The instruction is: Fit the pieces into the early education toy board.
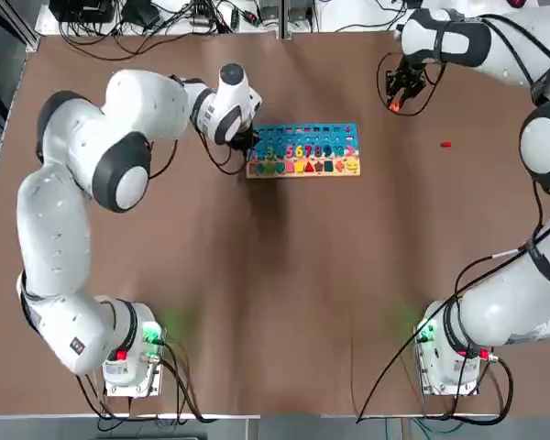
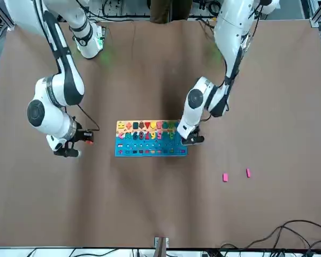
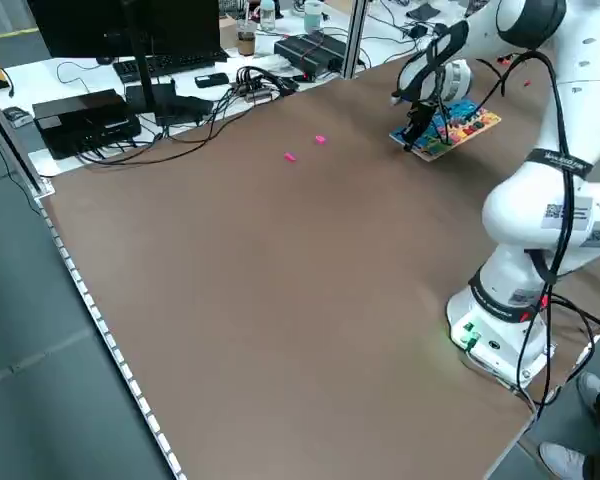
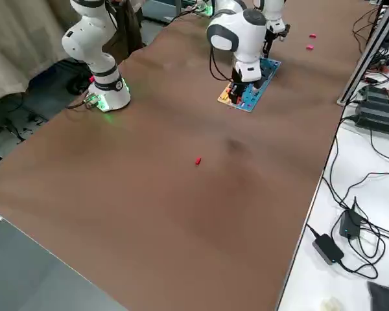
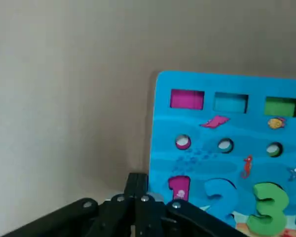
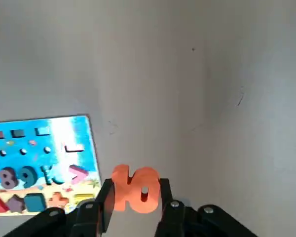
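The early education toy board (image 1: 304,150) lies flat at the table's far middle, blue with a pale edge and rows of coloured numbers and shapes. My left gripper (image 1: 245,142) is shut and empty, low at the board's left end, beside the pink 1 (image 5: 178,188). My right gripper (image 1: 399,97) hangs to the right of the board, beyond its far right corner, shut on an orange-red "10" piece (image 6: 136,194). One small red piece (image 1: 445,144) lies right of the board. Two pink pieces (image 2: 225,177) (image 2: 248,173) lie on the far left part of the table.
Cables, a monitor and black boxes (image 3: 85,120) crowd the bench beyond the table's far edge. The arm bases (image 1: 133,353) (image 1: 451,353) stand at the near edge. Brown table surface (image 1: 284,293) spreads between the bases and the board.
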`<state>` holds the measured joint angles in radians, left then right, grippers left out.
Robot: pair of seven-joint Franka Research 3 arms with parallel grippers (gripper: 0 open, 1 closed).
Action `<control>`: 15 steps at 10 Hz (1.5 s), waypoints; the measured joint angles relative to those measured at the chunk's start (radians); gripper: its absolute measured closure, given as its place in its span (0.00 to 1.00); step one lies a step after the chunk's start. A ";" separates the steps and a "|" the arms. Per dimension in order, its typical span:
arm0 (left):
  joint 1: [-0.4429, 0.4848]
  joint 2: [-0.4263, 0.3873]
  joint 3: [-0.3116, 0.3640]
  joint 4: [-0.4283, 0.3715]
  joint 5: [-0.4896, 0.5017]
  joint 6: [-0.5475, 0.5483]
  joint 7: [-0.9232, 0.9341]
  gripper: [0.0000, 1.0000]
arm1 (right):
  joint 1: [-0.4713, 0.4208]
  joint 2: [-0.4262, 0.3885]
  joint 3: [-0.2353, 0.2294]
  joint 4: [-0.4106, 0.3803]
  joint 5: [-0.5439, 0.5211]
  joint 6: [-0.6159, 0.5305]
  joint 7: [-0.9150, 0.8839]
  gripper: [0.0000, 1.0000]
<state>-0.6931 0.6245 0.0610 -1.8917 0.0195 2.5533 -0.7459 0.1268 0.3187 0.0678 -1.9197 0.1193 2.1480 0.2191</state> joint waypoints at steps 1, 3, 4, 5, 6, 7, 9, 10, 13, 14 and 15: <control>-0.006 0.010 0.001 0.020 0.000 -0.013 -0.008 0.99 | 0.021 -0.002 0.002 0.002 0.000 -0.013 0.030 0.59; -0.018 0.033 0.001 0.061 0.000 -0.026 -0.027 0.99 | 0.065 -0.011 0.004 0.003 0.001 -0.043 0.095 0.59; -0.022 0.042 -0.002 0.077 0.000 -0.027 -0.033 0.99 | 0.083 -0.012 0.005 0.003 0.001 -0.058 0.127 0.59; -0.029 0.055 -0.002 0.099 0.000 -0.027 -0.043 0.99 | 0.100 -0.012 0.005 0.001 0.001 -0.068 0.153 0.59; -0.037 0.067 -0.002 0.118 0.000 -0.029 -0.048 0.99 | 0.113 -0.012 0.005 -0.002 0.001 -0.072 0.167 0.59; -0.044 0.077 -0.002 0.136 0.000 -0.031 -0.050 0.99 | 0.120 -0.012 0.005 -0.006 0.001 -0.073 0.170 0.59; -0.051 0.085 0.002 0.152 0.000 -0.045 -0.052 0.99 | 0.130 -0.012 0.005 -0.029 0.002 -0.050 0.170 0.59; -0.053 0.086 0.004 0.153 0.001 -0.047 -0.052 0.99 | 0.134 -0.012 0.005 -0.055 0.002 -0.013 0.170 0.59; -0.067 0.089 0.012 0.157 0.008 -0.048 -0.052 0.99 | 0.146 -0.011 0.005 -0.147 0.003 0.128 0.170 0.59; -0.072 0.091 0.014 0.161 0.013 -0.048 -0.052 0.99 | 0.158 -0.011 0.005 -0.155 0.006 0.159 0.172 0.59; -0.078 0.093 0.017 0.163 0.014 -0.048 -0.052 0.99 | 0.170 -0.011 0.005 -0.159 0.011 0.179 0.173 0.59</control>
<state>-0.7710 0.7172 0.0782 -1.7292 0.0339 2.5054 -0.7977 0.2967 0.3078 0.0730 -2.0783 0.1305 2.3270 0.3923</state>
